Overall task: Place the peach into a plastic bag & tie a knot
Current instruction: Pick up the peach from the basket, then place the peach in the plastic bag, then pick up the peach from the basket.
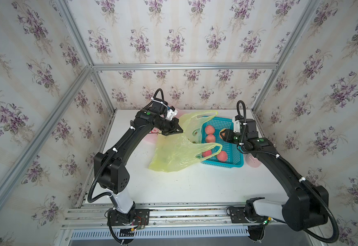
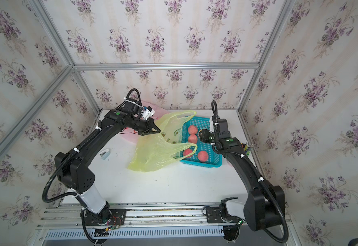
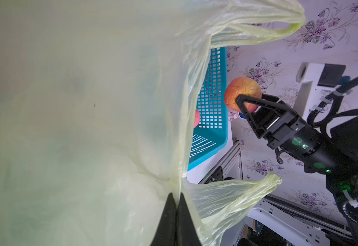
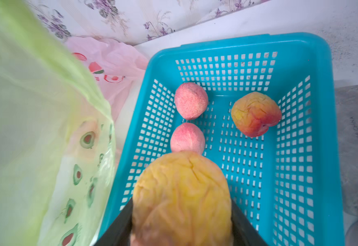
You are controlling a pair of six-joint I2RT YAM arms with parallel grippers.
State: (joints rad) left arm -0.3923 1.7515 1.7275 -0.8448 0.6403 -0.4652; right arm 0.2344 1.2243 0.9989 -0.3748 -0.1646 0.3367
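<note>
The white table [image 1: 195, 187] carries everything. On it, the yellow-green plastic bag [image 1: 173, 153] spreads from the centre toward 12 o'clock, and its two handles reach over the blue basket [image 1: 233, 163]. The basket sits at the bag's 3 o'clock, toward the table's 2 o'clock corner. The left gripper [image 1: 179, 130] comes in from the bag's 10 o'clock. In the left wrist view its fingers [image 3: 167, 217] are pressed tight together on the bag's rim, holding that edge up. The right gripper [image 1: 221, 134] reaches over the basket from 3 o'clock, with its jaws clamped around the peach [image 4: 182, 196]. The peach is raised above the basket floor and hangs apart from the bag's mouth, at the mouth's 3 o'clock. The other peaches [image 1: 210, 138] lie on the basket floor, some near its 12 o'clock end and some near 6 o'clock under a bag handle.
</note>
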